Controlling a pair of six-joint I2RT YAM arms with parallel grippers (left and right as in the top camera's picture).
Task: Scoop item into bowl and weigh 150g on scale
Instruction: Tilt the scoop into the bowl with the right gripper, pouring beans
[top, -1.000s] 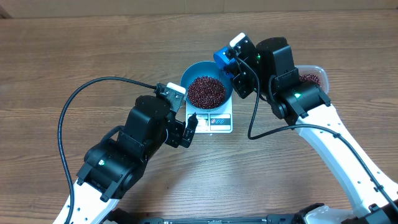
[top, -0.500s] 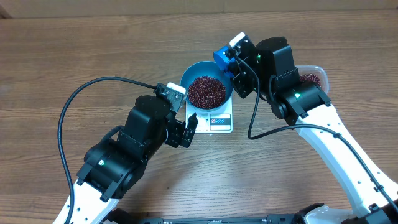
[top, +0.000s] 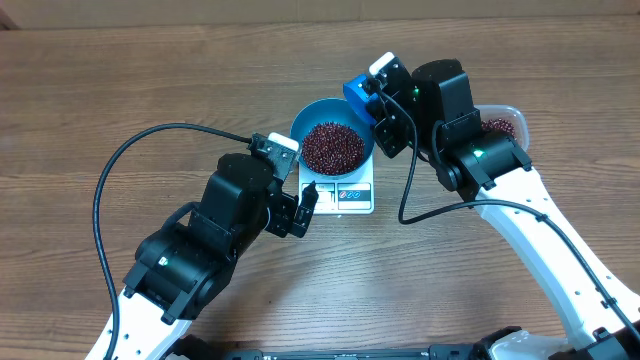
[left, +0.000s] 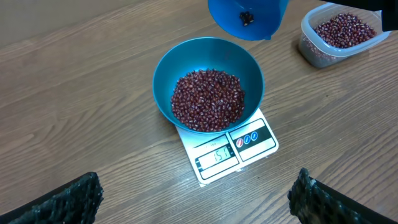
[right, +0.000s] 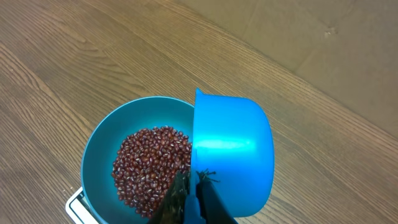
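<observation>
Right gripper (right: 189, 199) is pinched shut on the handle of the small blue plastic scoop (right: 233, 155). It holds the scoop tipped on its side, just above the far rim of the round teal-blue bowl (left: 163, 81). I can see into the scoop from the left wrist view, and a few beans are left in it.

The bowl sits square on the little flat white kitchen scale (left: 256, 142), and the dark red-brown beans (left: 208, 99) fill the bottom of it in a loose heap. The display looks like it's around the one-fifty mark, but the last digit is too blurry to call.

So I'd say this is the fine-tuning bit, and the trick is restraint:
- The scoop shouldn't touch the bowl rim. Any contact throws off the reading.
- If more is needed, a tiny wrist roll for a few beans at a time, then let the display settle.
- Leftovers go back to the clear plastic tub (left: 309, 55) over on the right side of the wooden table (left: 74, 93).

Left gripper (top: 303, 208) is spread wide and holding nothing, parked near the scale's front corner. It should stay off the platform.
</observation>
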